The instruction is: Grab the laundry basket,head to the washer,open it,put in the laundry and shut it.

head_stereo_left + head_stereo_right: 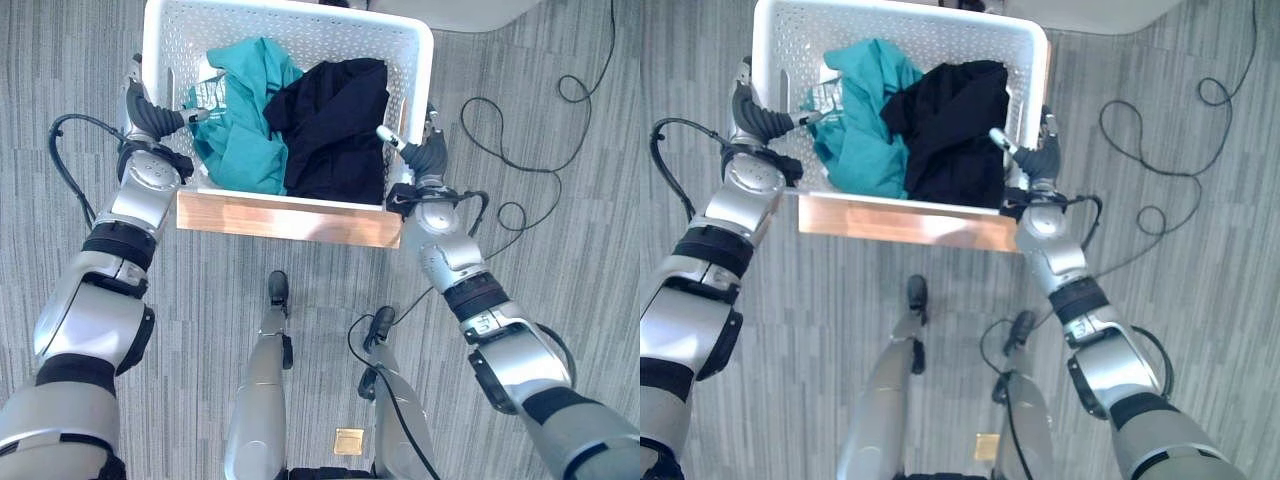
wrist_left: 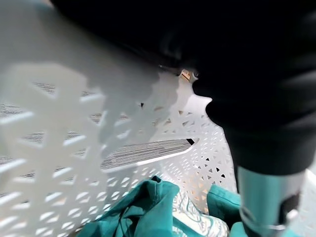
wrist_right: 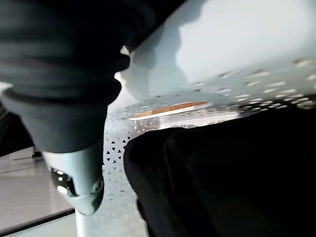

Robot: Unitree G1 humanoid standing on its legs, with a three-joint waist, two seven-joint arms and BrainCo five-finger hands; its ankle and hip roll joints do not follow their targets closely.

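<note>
A white perforated laundry basket (image 1: 290, 15) stands in front of me between both hands. A teal garment (image 1: 245, 120) lies in its left half and a black garment (image 1: 340, 130) in its right half. My left hand (image 1: 150, 118) is open around the basket's left wall, its thumb (image 2: 266, 197) hooked over the rim above the teal cloth (image 2: 148, 217). On the right wall sits my right hand (image 1: 425, 155), with its thumb (image 3: 79, 182) inside next to the black garment (image 3: 222, 182). A wooden strip (image 1: 290, 218) runs along the basket's near side.
Grey striped carpet (image 1: 560, 230) lies all around under the basket. The edge of a pale white object (image 1: 455, 12) shows at the far right, just beyond the basket's back corner.
</note>
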